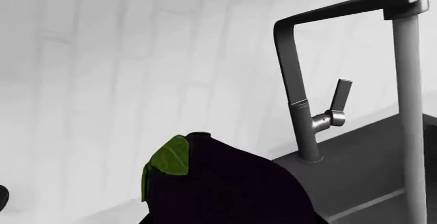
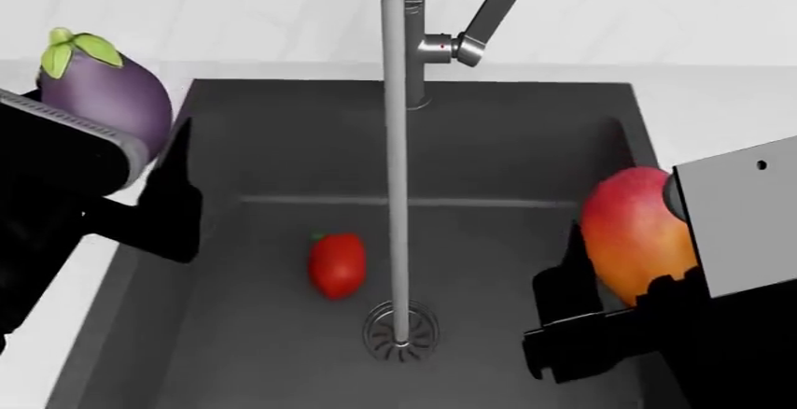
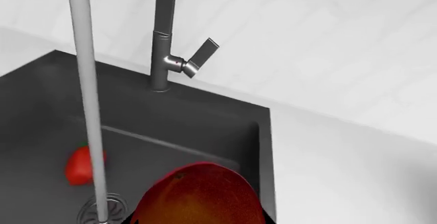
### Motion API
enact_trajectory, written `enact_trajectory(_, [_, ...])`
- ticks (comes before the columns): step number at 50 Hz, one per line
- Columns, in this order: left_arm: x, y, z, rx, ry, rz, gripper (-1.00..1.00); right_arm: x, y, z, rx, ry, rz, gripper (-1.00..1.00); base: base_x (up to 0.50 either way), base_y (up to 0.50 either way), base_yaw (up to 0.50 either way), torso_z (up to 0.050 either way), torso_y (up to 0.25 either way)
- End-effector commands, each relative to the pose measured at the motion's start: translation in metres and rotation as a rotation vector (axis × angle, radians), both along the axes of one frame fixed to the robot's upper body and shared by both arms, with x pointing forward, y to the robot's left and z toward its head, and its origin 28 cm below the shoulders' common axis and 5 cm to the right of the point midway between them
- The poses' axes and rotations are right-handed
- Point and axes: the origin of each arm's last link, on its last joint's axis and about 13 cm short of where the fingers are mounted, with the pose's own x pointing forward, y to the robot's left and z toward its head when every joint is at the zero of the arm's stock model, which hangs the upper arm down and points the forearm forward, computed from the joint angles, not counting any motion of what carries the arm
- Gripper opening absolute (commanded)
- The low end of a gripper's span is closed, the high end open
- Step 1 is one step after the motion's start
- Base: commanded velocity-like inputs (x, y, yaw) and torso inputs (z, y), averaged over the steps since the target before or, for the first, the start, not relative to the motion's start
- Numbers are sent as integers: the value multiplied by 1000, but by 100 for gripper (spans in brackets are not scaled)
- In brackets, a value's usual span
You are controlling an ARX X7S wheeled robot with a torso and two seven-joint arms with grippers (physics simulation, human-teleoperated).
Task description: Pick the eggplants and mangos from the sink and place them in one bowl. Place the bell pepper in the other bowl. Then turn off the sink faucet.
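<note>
My left gripper is shut on the purple eggplant and holds it above the sink's left rim; it shows at the bottom of the left wrist view, hiding the fingers. My right gripper is shut on the red-orange mango over the sink's right side; it also shows in the right wrist view. The red bell pepper lies on the sink floor, left of the drain. The faucet stands at the back with its lever raised; water runs down to the drain. No bowl is in view.
White counter surrounds the basin, with a white tiled wall behind. The water stream falls through the sink's middle, between my two arms. The faucet's angular spout reaches over the basin.
</note>
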Motion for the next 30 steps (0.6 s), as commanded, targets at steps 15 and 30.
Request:
enact_trajectory(15, [-5, -1, 11, -46, -25, -6, -100, -5, -2, 0, -43, -53, -17, -100, -464, -245, 0, 0, 0])
enact_trajectory(30, [-6, 0, 18, -46, -38, -6, -100, -7, -4, 5, -60, -99, -20, -100, -125, -497, 0, 1, 0])
